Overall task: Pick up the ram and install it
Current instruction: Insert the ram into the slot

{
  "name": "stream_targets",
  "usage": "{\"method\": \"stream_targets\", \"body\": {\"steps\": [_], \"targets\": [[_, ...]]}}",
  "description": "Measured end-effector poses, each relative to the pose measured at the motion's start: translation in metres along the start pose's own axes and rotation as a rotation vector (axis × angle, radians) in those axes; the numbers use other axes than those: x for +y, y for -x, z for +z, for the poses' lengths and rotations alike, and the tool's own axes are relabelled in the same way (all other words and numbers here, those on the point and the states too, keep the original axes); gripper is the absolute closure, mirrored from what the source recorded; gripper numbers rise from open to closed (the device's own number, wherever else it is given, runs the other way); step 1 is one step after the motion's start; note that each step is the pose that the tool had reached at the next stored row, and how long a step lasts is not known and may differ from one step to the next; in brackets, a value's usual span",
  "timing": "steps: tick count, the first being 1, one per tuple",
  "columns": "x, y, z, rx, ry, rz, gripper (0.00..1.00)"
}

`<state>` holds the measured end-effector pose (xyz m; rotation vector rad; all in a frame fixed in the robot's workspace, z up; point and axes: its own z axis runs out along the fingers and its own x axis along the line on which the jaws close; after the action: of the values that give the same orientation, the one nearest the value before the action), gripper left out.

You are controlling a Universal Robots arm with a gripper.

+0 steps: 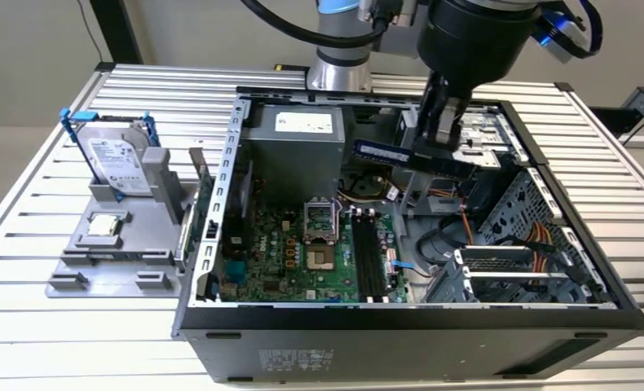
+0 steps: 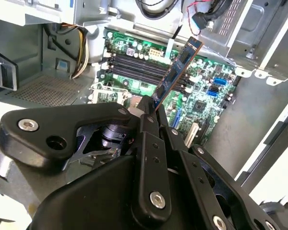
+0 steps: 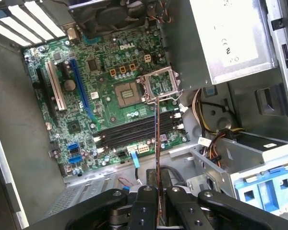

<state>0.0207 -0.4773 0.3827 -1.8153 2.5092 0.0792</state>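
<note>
The gripper (image 1: 439, 147) is clamped on the ram (image 1: 387, 152) and holds it level in the air above the open computer case (image 1: 233, 163). The ram sits between the fingers, above the motherboard (image 1: 289, 252) and its memory slots (image 1: 368, 257), touching neither.

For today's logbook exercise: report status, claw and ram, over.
Claw shut on ram. Ram held over open case, above motherboard, not in slots. Nothing seen blocking slots.
</note>
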Motion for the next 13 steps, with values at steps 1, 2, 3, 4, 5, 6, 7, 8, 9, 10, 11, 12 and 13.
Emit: {"method": "stream_targets", "body": {"steps": [1, 2, 3, 4, 5, 6, 7, 8, 9, 10, 11, 12, 13], "targets": [[0.0, 0.0, 0.0, 0.0001, -0.0005, 0.006, 1.0], [0.0, 0.0, 0.0, 0.0003, -0.001, 0.013, 1.0], [0.0, 0.0, 0.0, 0.0005, -0.0016, 0.02, 1.0], [0.0, 0.0001, 0.0, 0.0007, -0.0021, 0.026, 1.0], [0.0, 0.0001, 0.0, 0.0009, -0.0026, 0.033, 1.0], [0.0, 0.0001, 0.0, 0.001, -0.0031, 0.039, 1.0], [0.0, 0.0001, 0.0, 0.0012, -0.0036, 0.046, 1.0], [0.0, 0.0001, 0.0, 0.0014, -0.0042, 0.053, 1.0], [0.0, 0.0001, 0.0001, 0.0015, -0.0047, 0.06, 1.0], [0.0, 0.0001, 0.0001, 0.0016, -0.0052, 0.067, 1.0], [0.0, 0.0001, 0.0001, 0.0017, -0.0058, 0.074, 1.0], [0.0001, 0.0001, 0.0001, 0.0019, -0.0063, 0.081, 1.0], [0.0, 0.0002, 0.0001, 0.002, -0.0069, 0.089, 1.0]]}}
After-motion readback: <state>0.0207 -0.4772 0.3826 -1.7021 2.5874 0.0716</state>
